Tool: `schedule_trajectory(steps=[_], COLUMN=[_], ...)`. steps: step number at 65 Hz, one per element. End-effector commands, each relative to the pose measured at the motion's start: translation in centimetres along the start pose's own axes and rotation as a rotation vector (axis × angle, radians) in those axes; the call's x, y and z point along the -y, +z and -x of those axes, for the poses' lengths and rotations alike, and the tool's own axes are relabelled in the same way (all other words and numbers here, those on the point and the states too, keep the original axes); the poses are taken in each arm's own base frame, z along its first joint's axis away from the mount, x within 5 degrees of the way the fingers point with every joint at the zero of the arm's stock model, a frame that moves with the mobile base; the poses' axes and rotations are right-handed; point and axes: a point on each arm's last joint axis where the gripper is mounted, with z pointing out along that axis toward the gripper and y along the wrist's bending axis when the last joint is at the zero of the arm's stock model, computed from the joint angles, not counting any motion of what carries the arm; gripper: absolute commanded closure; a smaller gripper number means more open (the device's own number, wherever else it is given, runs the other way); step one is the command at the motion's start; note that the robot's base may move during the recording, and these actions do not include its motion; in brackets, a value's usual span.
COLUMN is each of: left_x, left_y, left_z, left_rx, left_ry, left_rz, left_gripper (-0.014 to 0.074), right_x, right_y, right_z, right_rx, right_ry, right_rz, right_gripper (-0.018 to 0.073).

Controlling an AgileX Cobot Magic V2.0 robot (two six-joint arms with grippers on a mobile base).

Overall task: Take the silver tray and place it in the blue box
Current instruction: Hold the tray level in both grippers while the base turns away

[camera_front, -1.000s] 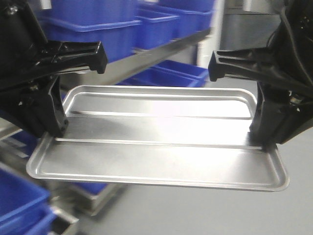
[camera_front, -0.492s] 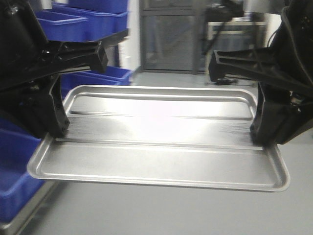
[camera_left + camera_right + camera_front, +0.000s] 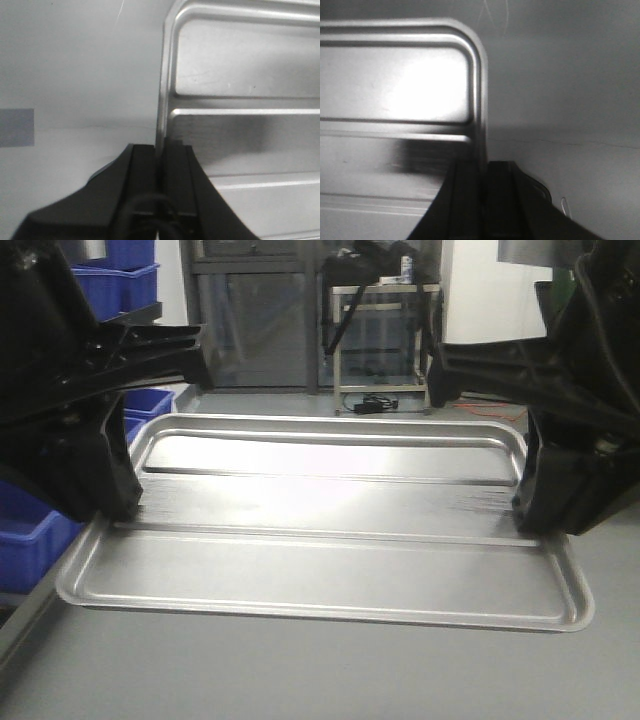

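Grey floor (image 3: 300, 670): under both grippers and the tray.
Silver tray (image 3: 320, 560): spans from one gripper to the other, roughly level, recessed side up, its long ridges running across between them.
Left gripper (image 3: 161, 167): fingers clamped on the rim of the tray's left short edge.
Right gripper (image 3: 483, 180): fingers pinched on the rim of the right short edge.
Blue crates (image 3: 25, 530): outboard of the left gripper, lower than it; more are stacked above.
Metal stand (image 3: 380, 340): far ahead, between the grippers.
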Motion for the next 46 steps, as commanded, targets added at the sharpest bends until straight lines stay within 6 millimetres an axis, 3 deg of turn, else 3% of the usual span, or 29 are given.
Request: schedule_trajectory(steps=[1,46], left_x=[0.06,0.07], left_y=[-1.43,-1.43], left_z=[0.58,0.59], left_rx=[0.052,0.053], left_ry=[0.017,0.017], left_rz=[-0.015,-0.017], left_gripper=[0.0700,0.0700], right_x=[0.10,0.10], right_y=[-1.28,-1.28], right_z=[0.84,0.84], right_rx=[0.064,0.064], right_ry=[-0.028,-0.028], right_rz=[0.008,0.008], right_gripper=[0.0501,0.0501])
